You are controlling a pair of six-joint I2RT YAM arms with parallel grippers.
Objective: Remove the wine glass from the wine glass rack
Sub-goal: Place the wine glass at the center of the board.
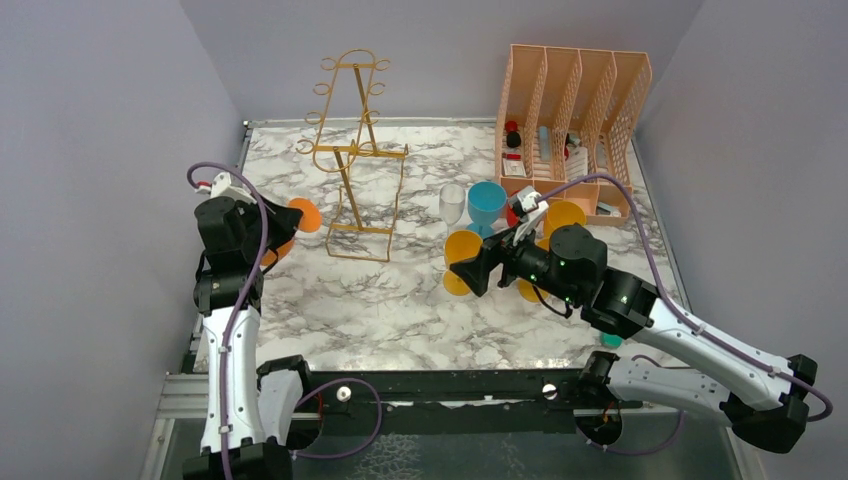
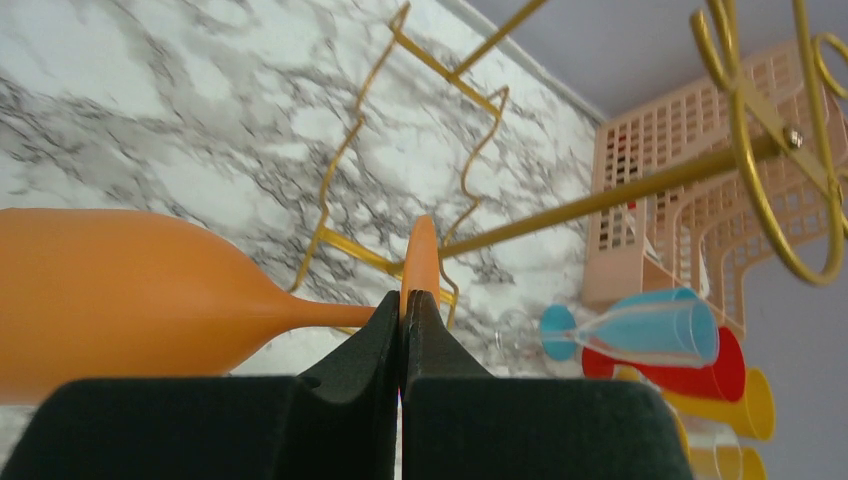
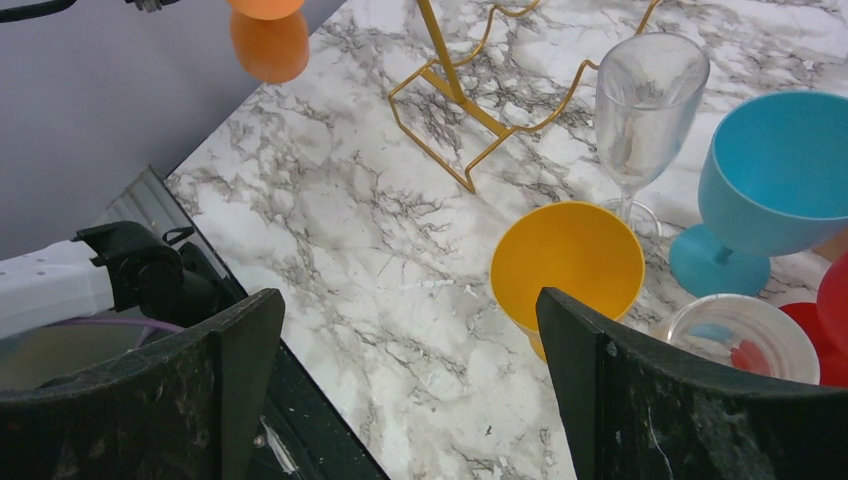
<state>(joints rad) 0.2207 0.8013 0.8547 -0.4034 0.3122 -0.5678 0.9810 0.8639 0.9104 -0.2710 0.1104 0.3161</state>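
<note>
Where the overhead view looks down on the marble table (image 1: pixel 400 310), the gold wine glass rack (image 1: pixel 352 150) stands upright toward the back left. The orange wine glass (image 1: pixel 305 215) is off it, held just left of the rack's base and apart from the wire, at the tip of the left gripper (image 1: pixel 284 228). The right gripper (image 1: pixel 470 272) hangs over a cluster of glasses in front of the peach file organiser (image 1: pixel 575 90). From the left wrist you can see the left gripper (image 2: pixel 405 300) pinched tight on the thin edge of the glass's round foot. The wine glass (image 2: pixel 120 295) lies sideways in this view, bowl off to the left and stem running in to the fingers (image 2: pixel 360 350). Rack wire (image 2: pixel 620 195) crosses behind it. From the right wrist, the right gripper (image 3: pixel 405 300) is spread wide with nothing between its fingers (image 3: pixel 240 350). Below it stands a yellow glass (image 3: pixel 567 265), with a clear glass (image 3: pixel 645 105) and a blue glass (image 3: pixel 775 180) just beyond, and the rack's base (image 3: pixel 470 110) near the clear one.
</note>
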